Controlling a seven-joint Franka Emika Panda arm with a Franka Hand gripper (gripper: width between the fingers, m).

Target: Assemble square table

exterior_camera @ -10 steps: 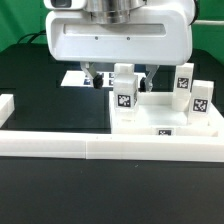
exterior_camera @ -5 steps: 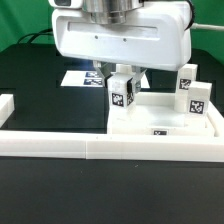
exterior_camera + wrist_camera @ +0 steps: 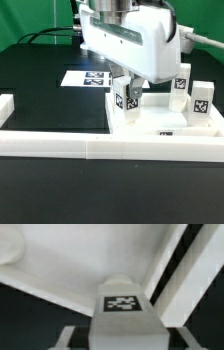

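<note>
While the arm leans in from above in the exterior view, the gripper [image 3: 125, 88] clasps a tagged leg block [image 3: 126, 97] between its fingers, holding it upright at the near corner of the square table slab [image 3: 150, 122] toward the exterior view's left. The slab rests on the black table [image 3: 40, 95], a narrow gap away from the long low border wall [image 3: 100, 144]. Two further leg blocks [image 3: 200, 102] stand at the slab's far side toward the exterior view's right. The marker board [image 3: 85, 77] lies flat behind the gripper. In the wrist view, the held leg block [image 3: 122, 308] sits between the fingers [image 3: 68, 336], its tag facing the camera, above the white slab [image 3: 60, 263].
</note>
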